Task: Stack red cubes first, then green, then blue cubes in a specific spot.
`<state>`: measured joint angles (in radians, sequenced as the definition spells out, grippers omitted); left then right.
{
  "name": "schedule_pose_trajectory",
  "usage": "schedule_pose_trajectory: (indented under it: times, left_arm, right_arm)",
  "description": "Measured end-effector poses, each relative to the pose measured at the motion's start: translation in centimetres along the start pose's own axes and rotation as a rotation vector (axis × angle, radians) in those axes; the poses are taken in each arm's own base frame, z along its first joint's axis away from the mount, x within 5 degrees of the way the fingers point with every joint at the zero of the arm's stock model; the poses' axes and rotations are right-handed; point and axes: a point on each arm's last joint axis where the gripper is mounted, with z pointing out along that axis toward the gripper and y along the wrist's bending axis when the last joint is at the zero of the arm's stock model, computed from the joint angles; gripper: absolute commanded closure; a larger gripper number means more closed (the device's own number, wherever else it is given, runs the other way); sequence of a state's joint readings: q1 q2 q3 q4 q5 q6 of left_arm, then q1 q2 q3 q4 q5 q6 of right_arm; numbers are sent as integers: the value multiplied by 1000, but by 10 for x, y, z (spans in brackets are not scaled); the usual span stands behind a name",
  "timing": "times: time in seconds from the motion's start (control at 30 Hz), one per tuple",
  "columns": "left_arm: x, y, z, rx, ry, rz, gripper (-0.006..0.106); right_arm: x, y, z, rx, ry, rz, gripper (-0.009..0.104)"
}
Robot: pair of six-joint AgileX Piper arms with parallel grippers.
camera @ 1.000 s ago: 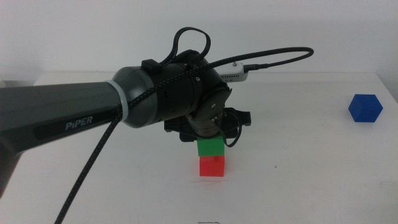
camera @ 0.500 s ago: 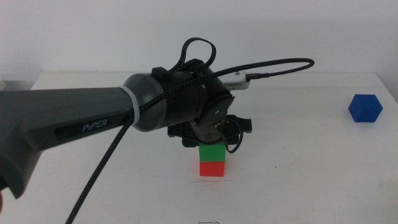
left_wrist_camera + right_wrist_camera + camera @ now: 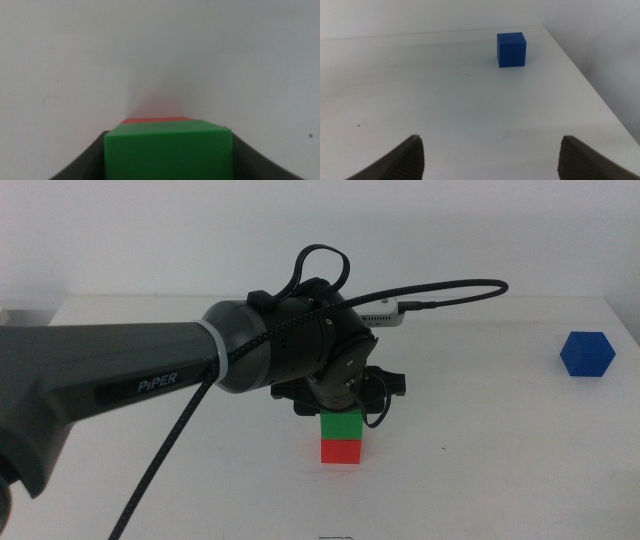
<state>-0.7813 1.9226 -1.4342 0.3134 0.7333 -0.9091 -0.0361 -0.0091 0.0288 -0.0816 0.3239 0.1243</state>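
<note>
Green, matte and plain, the small bright-green cube sits pinched between the dark jaws of my left gripper, resting squarely on the small matte bright-red cube directly beneath the jaws on the white matte desk. My right gripper waits with jaws spread wide, the small deep-blue matte cube well ahead of them, right of the midline between them. I judge these cubes light, rigid and not fragile; their flat opposite side faces are the place to grip, gently, since a nudge could topple the stack.
</note>
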Motion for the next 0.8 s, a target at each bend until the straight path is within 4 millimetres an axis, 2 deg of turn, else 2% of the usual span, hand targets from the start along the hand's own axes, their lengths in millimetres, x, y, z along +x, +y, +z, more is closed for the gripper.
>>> schedule_pose_trajectory:
  times: [0.33, 0.67, 0.7, 0.73, 0.8]
  left_arm:
    - [-2, 0, 0, 5, -21, 20, 41]
    - [-1, 0, 0, 4, -12, 14, 40]
    - [-1, 0, 0, 4, -11, 13, 39]
    - [-1, 0, 0, 4, -11, 12, 31]
    - [-1, 0, 0, 5, -10, 12, 25]
  right_arm:
    - [0, 0, 0, 0, 0, 0, 20]
    - [0, 0, 0, 0, 0, 0, 20]
    - [0, 0, 0, 0, 0, 0, 20]
    - [0, 0, 0, 0, 0, 0, 20]
    - [0, 0, 0, 0, 0, 0, 20]
